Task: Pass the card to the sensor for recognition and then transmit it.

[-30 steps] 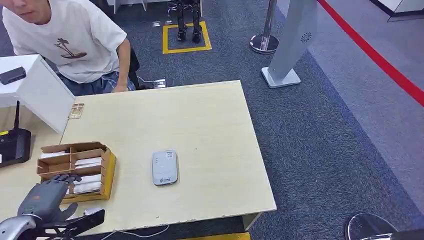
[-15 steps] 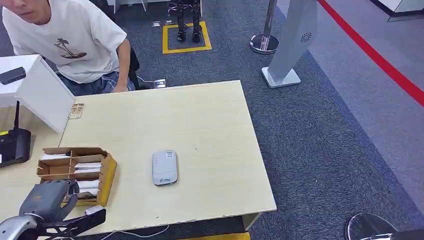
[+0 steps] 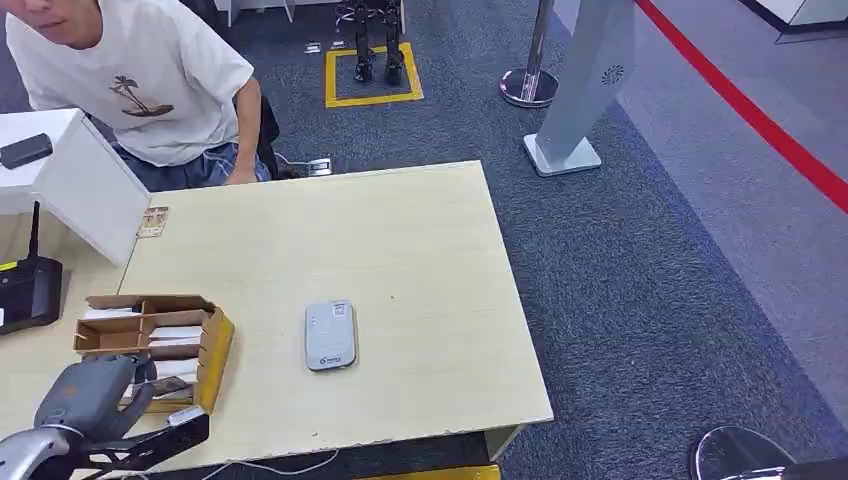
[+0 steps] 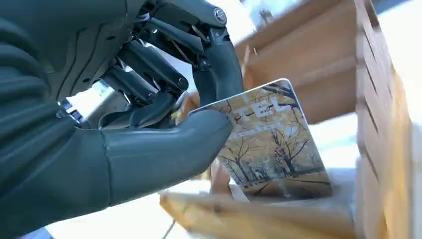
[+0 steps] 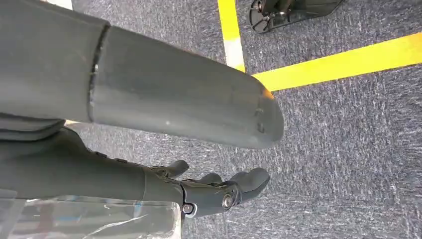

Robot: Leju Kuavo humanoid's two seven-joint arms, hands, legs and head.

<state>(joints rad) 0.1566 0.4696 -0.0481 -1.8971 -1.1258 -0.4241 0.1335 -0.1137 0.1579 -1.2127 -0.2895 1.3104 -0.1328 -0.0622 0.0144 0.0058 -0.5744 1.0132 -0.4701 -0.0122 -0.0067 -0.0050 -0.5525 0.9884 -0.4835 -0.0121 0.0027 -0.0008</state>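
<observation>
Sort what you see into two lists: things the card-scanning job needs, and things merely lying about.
Needed: card, pinched by the left hand; cardboard card box; grey sensor on the table.
Lying about: black device; small tag; white partition.

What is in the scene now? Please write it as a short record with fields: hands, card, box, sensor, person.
left hand: pinches a card between thumb and fingers
right hand: hangs over the carpet, fingers apart, holds nothing
card: tree picture on it, lower edge inside the box
box: cardboard, with compartments, near the table's left front corner
sensor: small grey device, flat on the table, right of the box
person: white T-shirt, behind the table
</observation>
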